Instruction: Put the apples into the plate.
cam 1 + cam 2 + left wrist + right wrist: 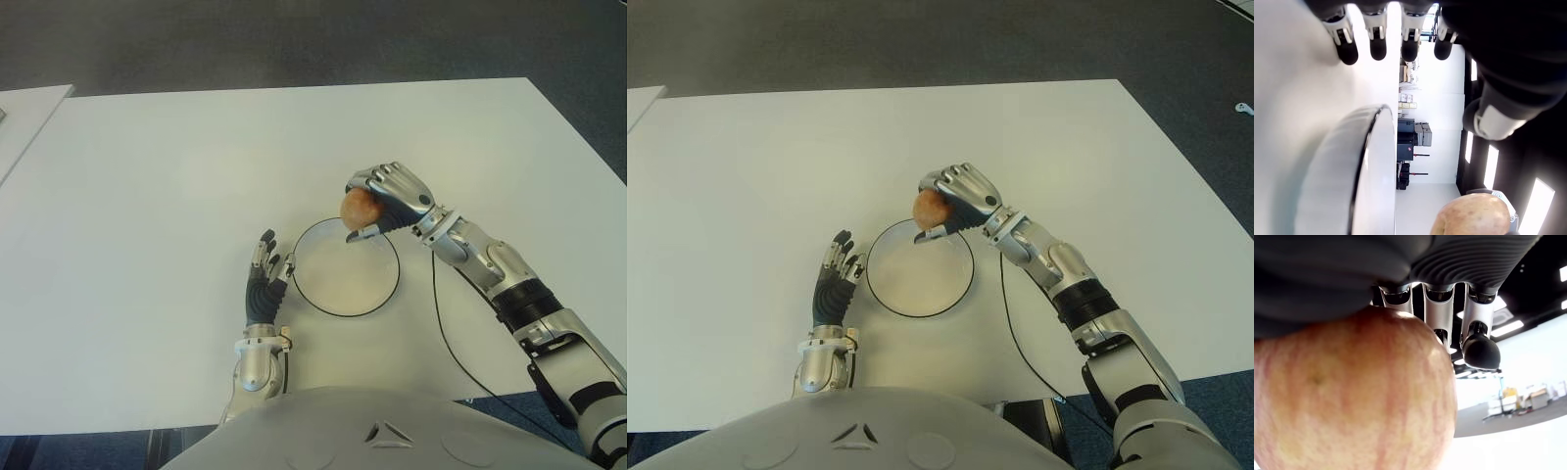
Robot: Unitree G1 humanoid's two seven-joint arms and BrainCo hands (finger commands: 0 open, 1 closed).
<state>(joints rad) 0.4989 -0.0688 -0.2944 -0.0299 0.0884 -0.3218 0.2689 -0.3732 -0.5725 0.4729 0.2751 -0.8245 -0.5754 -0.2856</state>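
Observation:
My right hand [377, 208] is shut on a reddish-yellow apple [361, 207], holding it over the far rim of the white plate with a dark rim [387, 294]. The right wrist view is filled by the apple [1352, 396] with the fingers [1480, 350] curled around it. My left hand [265, 279] shows just left of the plate, fingers straight and holding nothing. In the left wrist view the plate rim [1364, 152] runs beside the spread fingertips [1378, 48], and the apple [1474, 215] shows beyond it.
The white table [147, 196] stretches wide around the plate. A second white surface [24, 117] shows at the far left. A thin black cable [446, 338] trails from my right arm over the table's front edge.

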